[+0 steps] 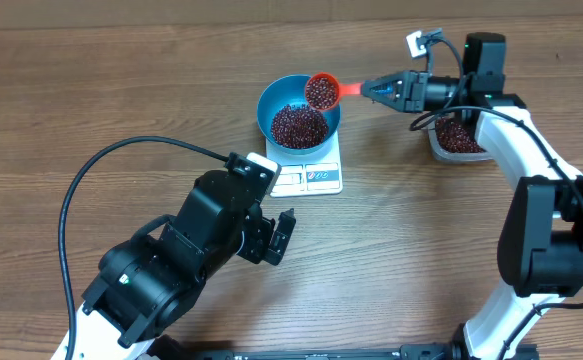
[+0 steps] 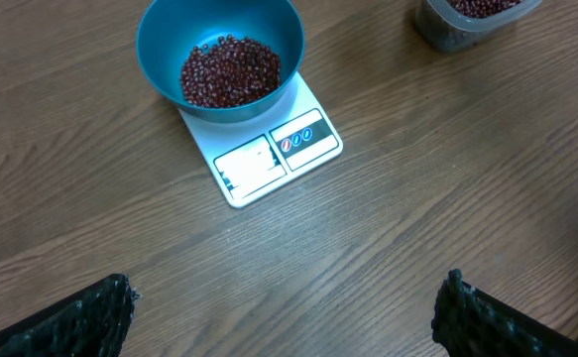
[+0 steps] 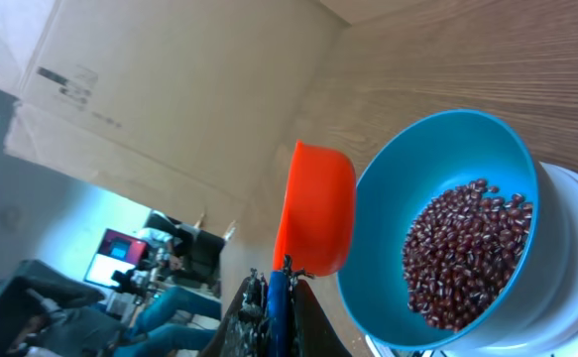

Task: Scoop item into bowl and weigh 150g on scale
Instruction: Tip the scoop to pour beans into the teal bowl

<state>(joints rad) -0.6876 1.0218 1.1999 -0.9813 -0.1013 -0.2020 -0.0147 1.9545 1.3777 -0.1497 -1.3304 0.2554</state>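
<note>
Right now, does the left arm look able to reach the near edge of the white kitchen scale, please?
Probably yes. The open left end effector faces the kitchen scale across bare wood table, with nothing between them; the blue bowl covers only its far part.

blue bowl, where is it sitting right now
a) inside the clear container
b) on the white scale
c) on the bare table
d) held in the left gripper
b: the blue bowl rests on top of the white scale, whose display end sticks out from under it.
</note>
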